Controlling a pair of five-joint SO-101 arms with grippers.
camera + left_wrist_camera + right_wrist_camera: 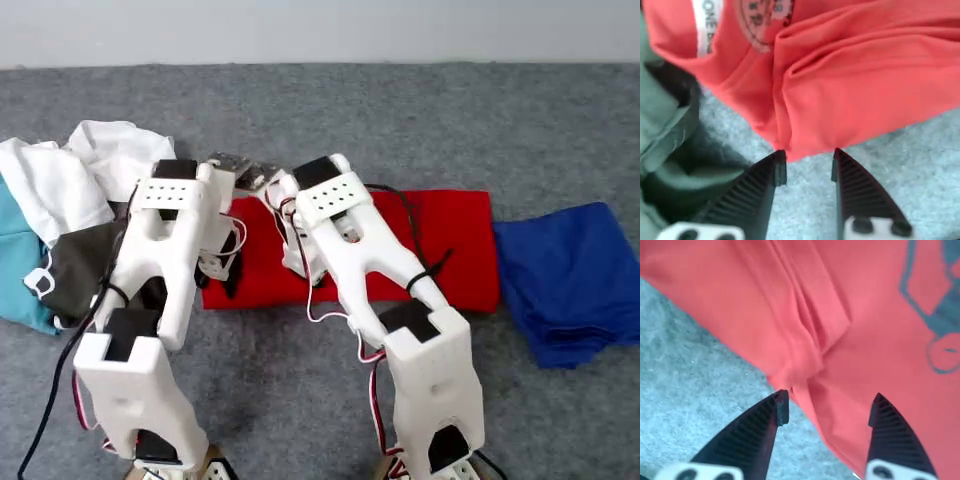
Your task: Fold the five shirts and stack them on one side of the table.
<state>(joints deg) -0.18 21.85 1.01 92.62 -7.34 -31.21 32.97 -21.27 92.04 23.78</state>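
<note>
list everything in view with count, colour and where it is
red shirt: 1, red, middle of the table, partly under both arms
blue shirt: 1, blue, folded, right side
white shirt: 1, white, crumpled, left-side pile
teal shirt: 1, teal, left edge, same pile
dark shirt: 1, dark grey-green, same pile, beside the left arm
table: 1, grey, carpet-like
left arm: 1, white
right arm: 1, white
left gripper: 1, black, open at the red shirt's edge
right gripper: 1, black, open at the red shirt's edge

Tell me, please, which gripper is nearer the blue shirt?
Right. The right gripper is at the red shirt's front edge, the left gripper at its corner farthest from the blue shirt.
</note>
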